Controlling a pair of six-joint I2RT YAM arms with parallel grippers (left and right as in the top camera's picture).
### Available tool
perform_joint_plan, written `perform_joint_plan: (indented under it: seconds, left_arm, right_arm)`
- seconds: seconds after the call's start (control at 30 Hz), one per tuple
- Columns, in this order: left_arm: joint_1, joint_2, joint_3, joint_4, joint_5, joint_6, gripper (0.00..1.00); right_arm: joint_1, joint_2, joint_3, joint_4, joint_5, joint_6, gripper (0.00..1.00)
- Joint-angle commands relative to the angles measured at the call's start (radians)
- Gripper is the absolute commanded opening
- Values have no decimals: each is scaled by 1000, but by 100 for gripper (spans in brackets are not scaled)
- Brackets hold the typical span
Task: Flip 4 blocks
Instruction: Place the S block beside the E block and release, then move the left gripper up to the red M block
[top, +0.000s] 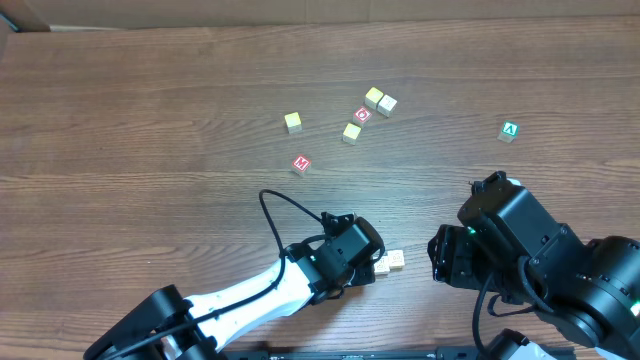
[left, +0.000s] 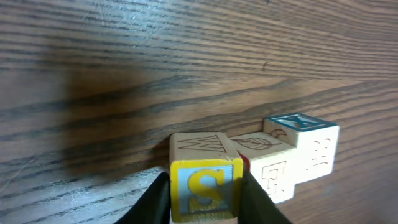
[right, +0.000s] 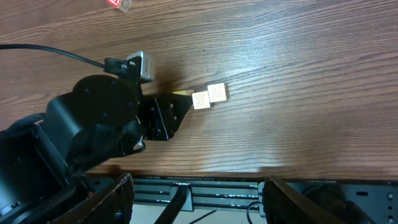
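My left gripper (left: 204, 182) is shut on a cream wooden block (left: 205, 186) that shows a yellow "S" face on blue. The block rests on the table near the front edge. A second cream block (left: 305, 146) with faint grey print touches its right side. In the overhead view two unheld neighbours sit at the left gripper's (top: 372, 264) tip, and the held block is hidden. The red "M" block (top: 301, 163) lies farther back. A yellow-green block (top: 292, 121) lies beyond it. My right gripper (right: 199, 202) stands open and empty over the table's front edge.
A cluster stands at the back: a red "O" cube (top: 362, 115), a yellowish cube (top: 351, 132) and two pale cubes (top: 380, 100). A green "A" cube (top: 509, 130) is at the right. The right arm (top: 530, 255) sits just right of the unheld pair.
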Motion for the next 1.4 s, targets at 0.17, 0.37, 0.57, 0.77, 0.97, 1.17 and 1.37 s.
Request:
perform_joint_plan:
  seconds: [0.17, 0.37, 0.57, 0.77, 0.97, 1.17, 1.37]
  left_arm:
    - [-7, 43, -24, -18, -16, -8, 30]
    - [-6, 42, -24, 8, -24, 3, 31]
    - [-6, 14, -21, 14, -45, 30, 37]
    - [-6, -50, -21, 11, -68, 68, 45]
    - [-6, -111, -20, -2, -62, 102, 49]
    - [2, -201, 5, -33, -67, 184, 55]
    - [148, -192, 86, -180, -67, 370, 66]
  right_arm:
    - [-6, -4, 20, 1, -1, 3, 67]
    - [-6, -4, 20, 1, -2, 3, 68]
    - [-6, -4, 20, 1, -2, 3, 68]
    - [-6, -4, 20, 1, -2, 3, 68]
    - [-6, -4, 20, 2, -2, 3, 69]
    - [-6, -4, 20, 2, -1, 3, 69]
    - [-6, -3, 20, 3, -1, 3, 69]
